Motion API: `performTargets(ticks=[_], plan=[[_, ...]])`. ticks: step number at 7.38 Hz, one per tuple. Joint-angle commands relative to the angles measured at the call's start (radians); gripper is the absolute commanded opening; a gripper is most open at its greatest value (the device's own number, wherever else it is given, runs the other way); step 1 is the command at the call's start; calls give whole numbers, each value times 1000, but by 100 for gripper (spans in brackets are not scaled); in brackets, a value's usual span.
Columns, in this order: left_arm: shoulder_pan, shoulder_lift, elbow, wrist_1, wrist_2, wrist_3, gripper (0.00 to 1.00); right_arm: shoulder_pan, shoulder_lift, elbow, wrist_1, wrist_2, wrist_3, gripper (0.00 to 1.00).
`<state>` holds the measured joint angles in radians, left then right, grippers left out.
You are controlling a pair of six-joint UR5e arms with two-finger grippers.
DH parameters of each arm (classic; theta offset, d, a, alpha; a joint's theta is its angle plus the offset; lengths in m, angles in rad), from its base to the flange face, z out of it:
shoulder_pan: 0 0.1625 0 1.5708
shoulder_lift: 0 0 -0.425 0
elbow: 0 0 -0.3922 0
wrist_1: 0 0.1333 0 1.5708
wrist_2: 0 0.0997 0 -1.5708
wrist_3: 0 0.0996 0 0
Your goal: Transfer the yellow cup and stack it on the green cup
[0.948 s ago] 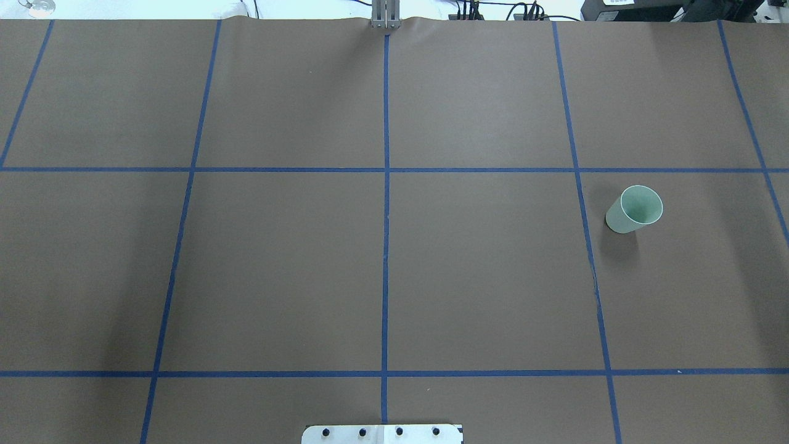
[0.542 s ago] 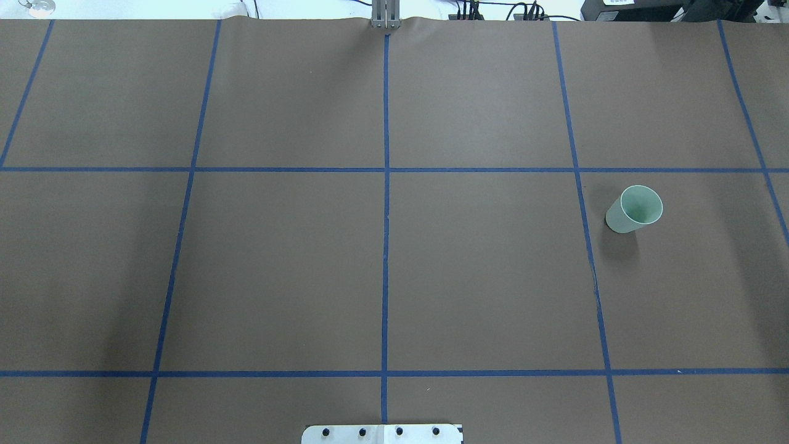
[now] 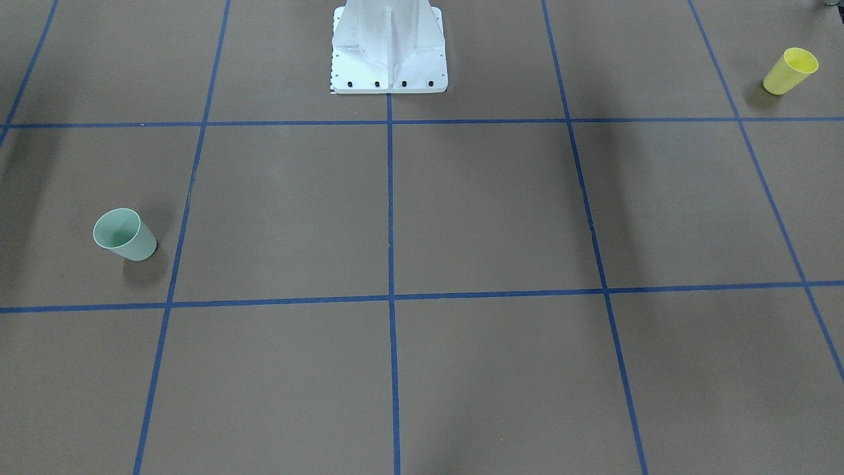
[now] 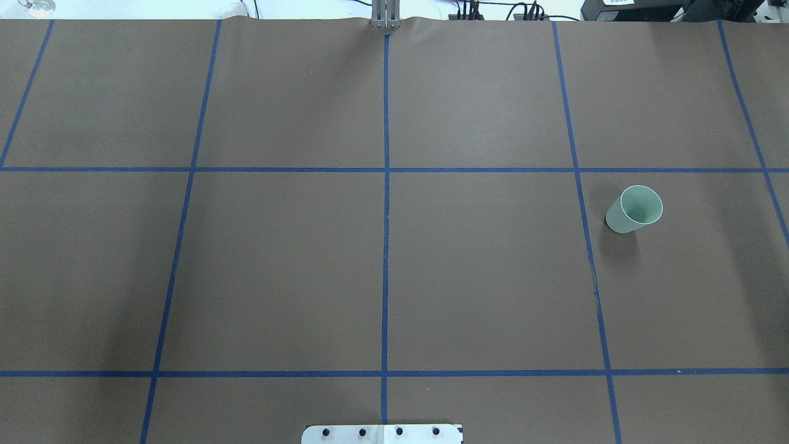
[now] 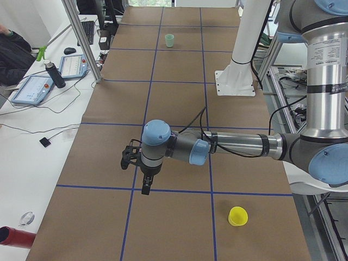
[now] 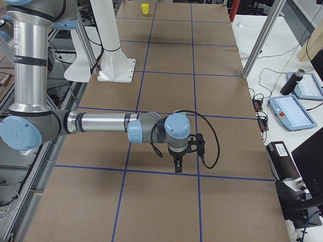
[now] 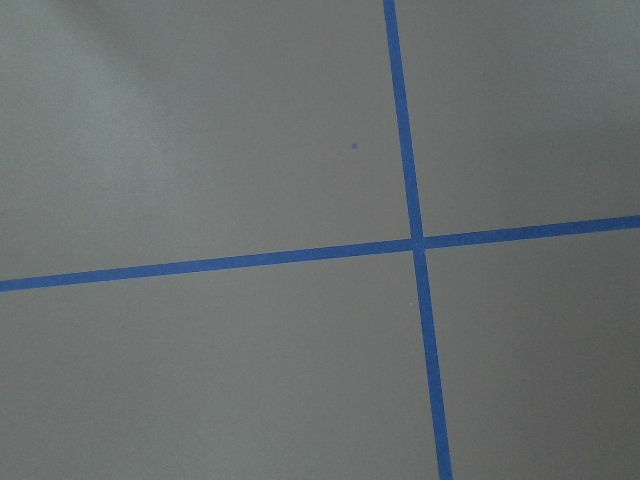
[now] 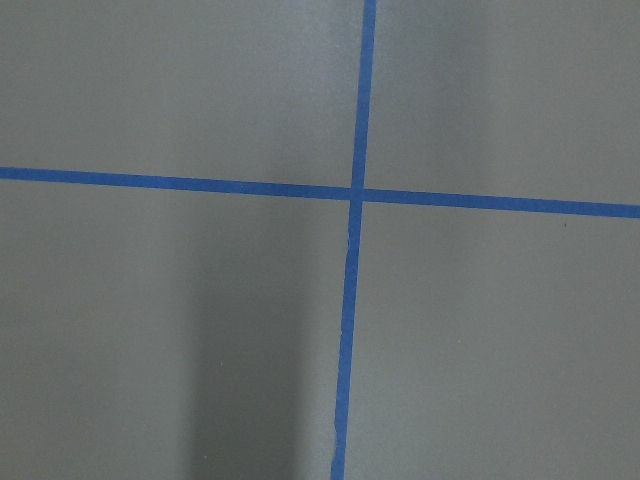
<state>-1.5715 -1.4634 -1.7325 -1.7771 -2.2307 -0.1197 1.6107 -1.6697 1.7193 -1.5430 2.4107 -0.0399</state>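
Note:
The yellow cup (image 3: 789, 71) stands upright on the brown table cover, near the robot's edge on its left side; it also shows in the exterior left view (image 5: 237, 216) and far off in the exterior right view (image 6: 145, 8). The green cup (image 4: 633, 210) stands upright on the robot's right side (image 3: 125, 235) (image 5: 169, 40). My left gripper (image 5: 145, 189) hangs above the table, some way from the yellow cup. My right gripper (image 6: 177, 167) hangs above a tape crossing. Both show only in side views, so I cannot tell whether they are open or shut. Nothing shows between their fingers.
The white robot pedestal (image 3: 389, 53) stands at the table's middle edge. Blue tape lines (image 4: 386, 246) mark a grid. Aluminium frame posts (image 5: 81, 43) and a side desk with tablets (image 5: 33, 88) and a bottle (image 5: 53, 74) flank the table.

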Motion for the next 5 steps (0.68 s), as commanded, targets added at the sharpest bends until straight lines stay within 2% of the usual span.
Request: performTargets(ticks=[1, 3, 5], plan=[[24, 78, -140, 1, 9, -154, 100, 0, -10, 6, -2, 1, 0, 100], [33, 242, -337, 5, 75, -259, 100, 0, -10, 6, -5, 1, 0, 100], [108, 336, -456, 7, 141, -445, 100, 0, -8, 19, -5, 1, 0, 100]])
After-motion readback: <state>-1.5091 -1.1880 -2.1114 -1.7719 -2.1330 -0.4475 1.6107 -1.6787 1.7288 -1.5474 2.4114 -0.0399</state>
